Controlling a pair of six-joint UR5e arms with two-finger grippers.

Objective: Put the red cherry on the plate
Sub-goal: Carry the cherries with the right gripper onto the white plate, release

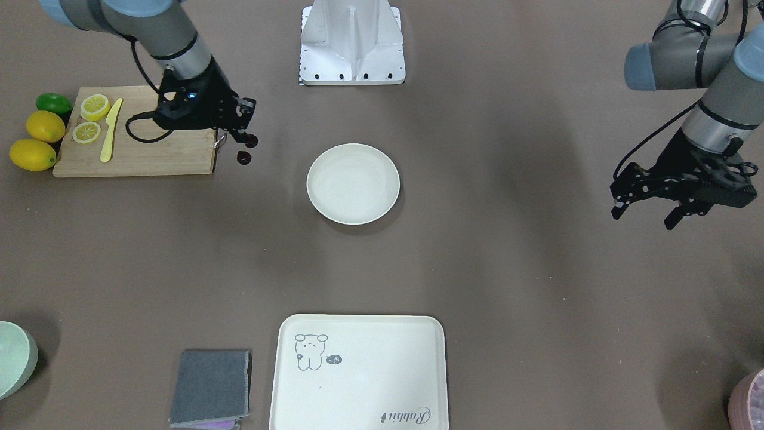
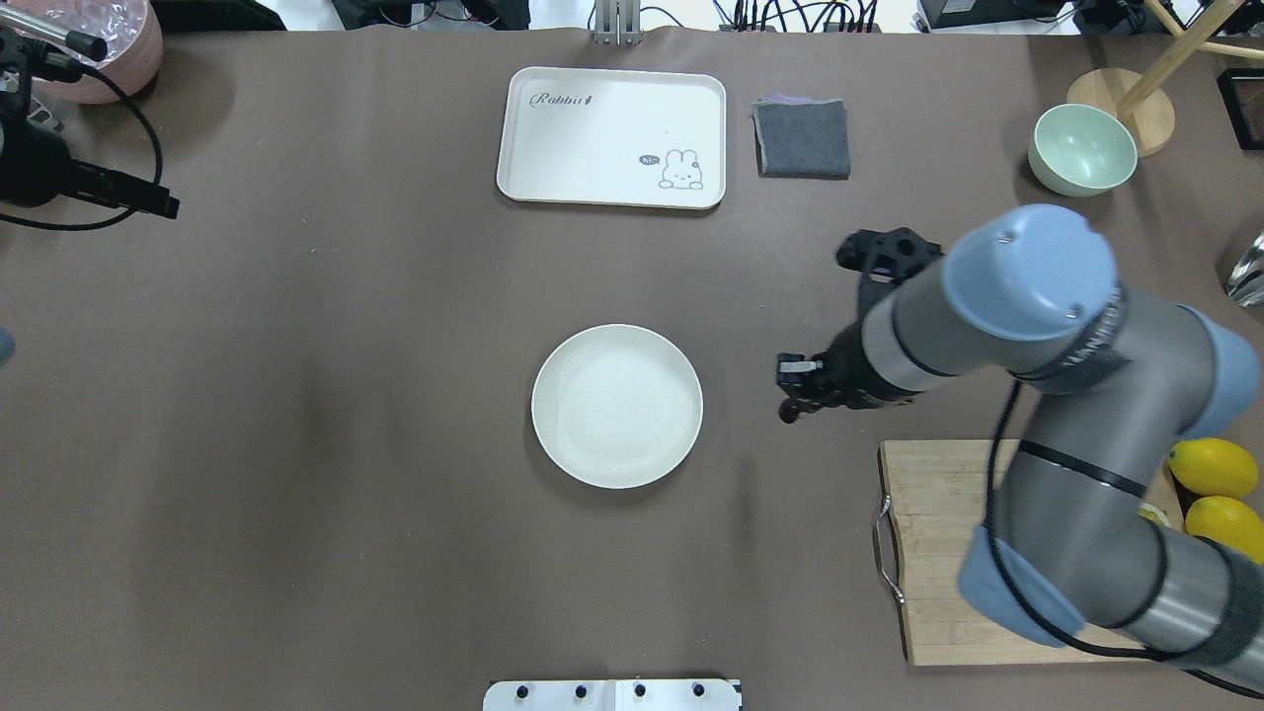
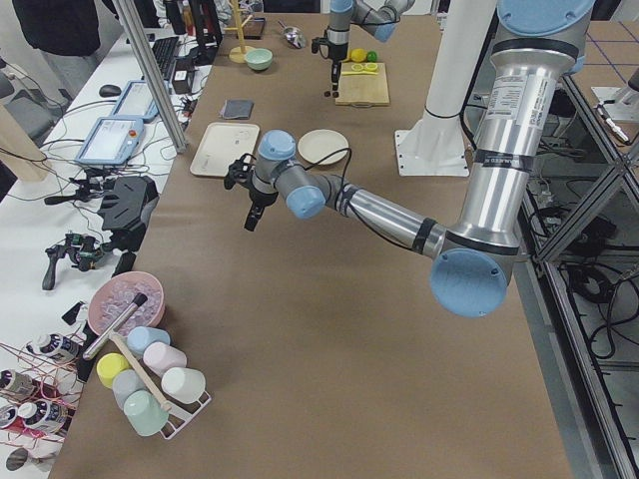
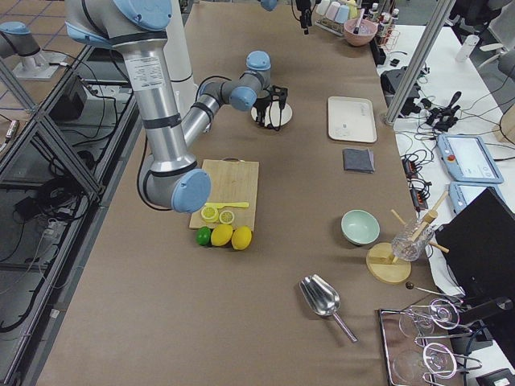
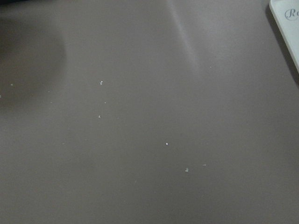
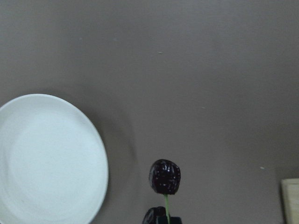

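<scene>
The red cherry point(image 1: 243, 157), a pair of dark maroon fruits on thin stems, hangs from my right gripper point(image 1: 246, 138), which is shut on the stems. It sits between the cutting board and the plate point(image 1: 353, 183). The overhead view shows the cherry point(image 2: 788, 413) just right of the plate point(image 2: 617, 405), a little apart from its rim. Seen from the right wrist, one cherry point(image 6: 164, 177) dangles on a green stem over bare table, with the plate point(image 6: 46, 158) at lower left. The round cream-white plate holds nothing. My left gripper point(image 1: 647, 212) hovers open far off at the table's other side.
A wooden cutting board point(image 1: 155, 155) carries lemon slices point(image 1: 95, 106) and a yellow knife point(image 1: 111, 128). Lemons point(image 1: 45, 126) and a lime point(image 1: 54, 103) lie beside it. A cream tray point(image 1: 358, 370), a grey cloth point(image 1: 212, 387) and a green bowl point(image 1: 15, 358) sit along the far edge.
</scene>
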